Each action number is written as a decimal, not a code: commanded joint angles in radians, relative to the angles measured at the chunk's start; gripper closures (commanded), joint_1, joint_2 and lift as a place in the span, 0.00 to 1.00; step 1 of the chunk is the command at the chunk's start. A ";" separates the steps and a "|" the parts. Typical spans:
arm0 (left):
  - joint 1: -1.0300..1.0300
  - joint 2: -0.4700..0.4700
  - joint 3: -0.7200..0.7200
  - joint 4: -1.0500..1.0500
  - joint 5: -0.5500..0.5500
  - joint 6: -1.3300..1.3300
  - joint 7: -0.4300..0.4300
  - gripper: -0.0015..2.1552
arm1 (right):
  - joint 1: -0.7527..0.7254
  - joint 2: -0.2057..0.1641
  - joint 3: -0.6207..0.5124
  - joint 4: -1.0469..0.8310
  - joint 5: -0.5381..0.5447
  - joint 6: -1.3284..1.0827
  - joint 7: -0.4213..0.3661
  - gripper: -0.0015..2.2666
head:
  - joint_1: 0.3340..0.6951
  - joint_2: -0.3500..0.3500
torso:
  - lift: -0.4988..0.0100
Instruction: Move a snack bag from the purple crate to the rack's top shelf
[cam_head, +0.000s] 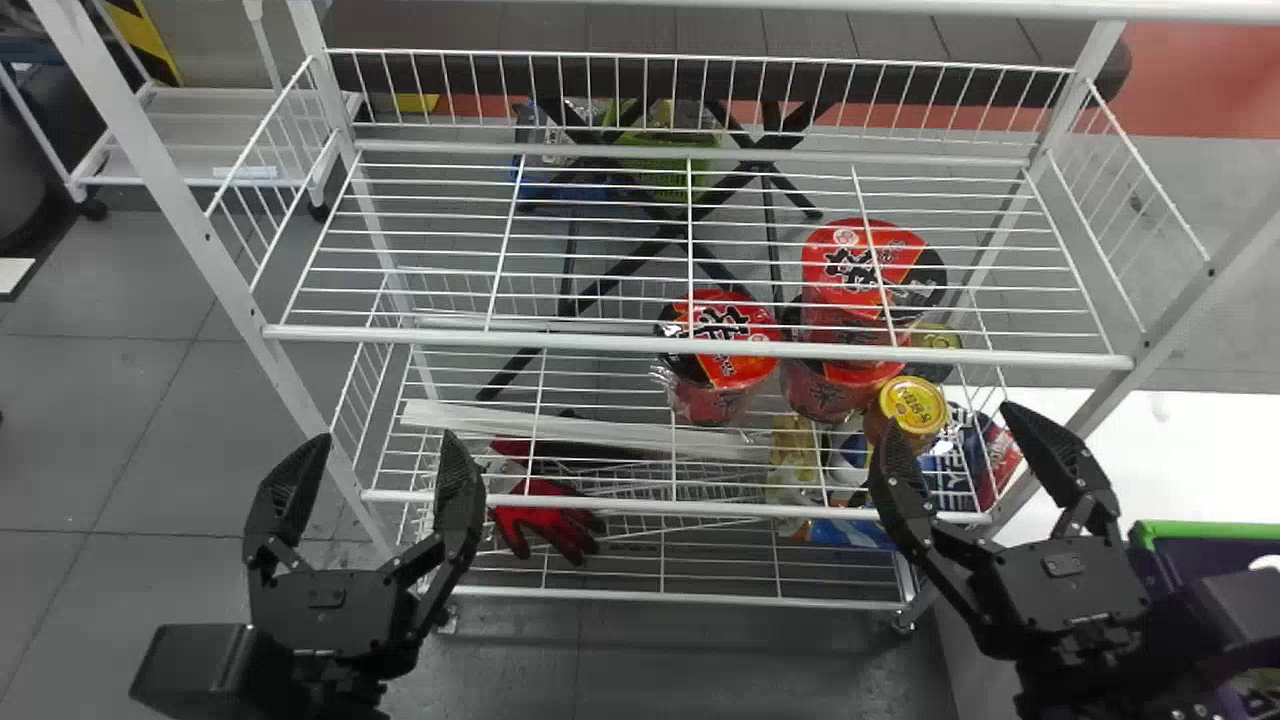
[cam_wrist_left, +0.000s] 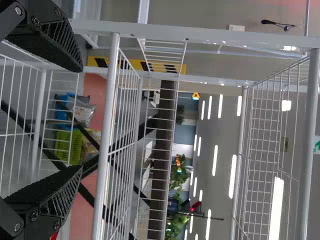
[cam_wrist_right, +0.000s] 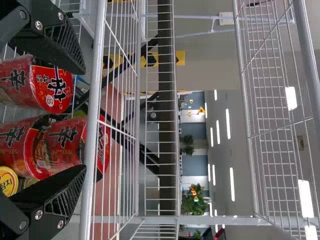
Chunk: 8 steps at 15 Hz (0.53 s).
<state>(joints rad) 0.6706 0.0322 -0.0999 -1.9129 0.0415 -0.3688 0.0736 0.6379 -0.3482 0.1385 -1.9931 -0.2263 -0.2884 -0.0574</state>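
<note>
My left gripper (cam_head: 375, 475) stands open in front of the rack's left post, its two fingers wide apart with nothing between them. My right gripper (cam_head: 945, 450) is also open and empty, before the rack's right side. The purple crate (cam_head: 1190, 560) with a green rim is at the lower right, partly behind the right arm. The wire rack (cam_head: 700, 345) spans the head view. In the left wrist view, the left gripper (cam_wrist_left: 80, 120) faces the rack's wire shelves. In the right wrist view, the right gripper (cam_wrist_right: 85, 117) is near red noodle cups (cam_wrist_right: 52, 90).
Red noodle cups (cam_head: 720, 340) and a yellow-lidded can (cam_head: 912, 405) stand on a lower shelf. Red gloves (cam_head: 550, 520) lie lower down, left of centre. Rack posts (cam_head: 200, 235) and shelf front bars are close before both grippers. A white surface (cam_head: 1150, 450) lies right of the rack.
</note>
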 joint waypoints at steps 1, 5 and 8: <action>0.001 -0.002 0.000 0.000 0.000 0.000 0.000 0.06 | 0.006 0.000 -0.007 -0.007 -0.019 -0.001 0.008 0.07 | 1.00 0.49 | 0.17; 0.001 -0.002 -0.001 0.000 0.000 -0.003 0.000 0.06 | 0.014 0.000 -0.011 -0.018 -0.021 -0.001 0.008 0.07 | 1.00 0.48 | 0.14; 0.001 -0.002 -0.001 0.002 0.000 -0.003 0.000 0.06 | 0.017 0.002 -0.013 -0.021 -0.022 0.002 0.008 0.07 | 1.00 0.48 | 0.11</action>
<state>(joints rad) 0.6719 0.0306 -0.1009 -1.9118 0.0414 -0.3718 0.0736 0.6536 -0.3477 0.1263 -2.0129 -0.2473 -0.2889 -0.0491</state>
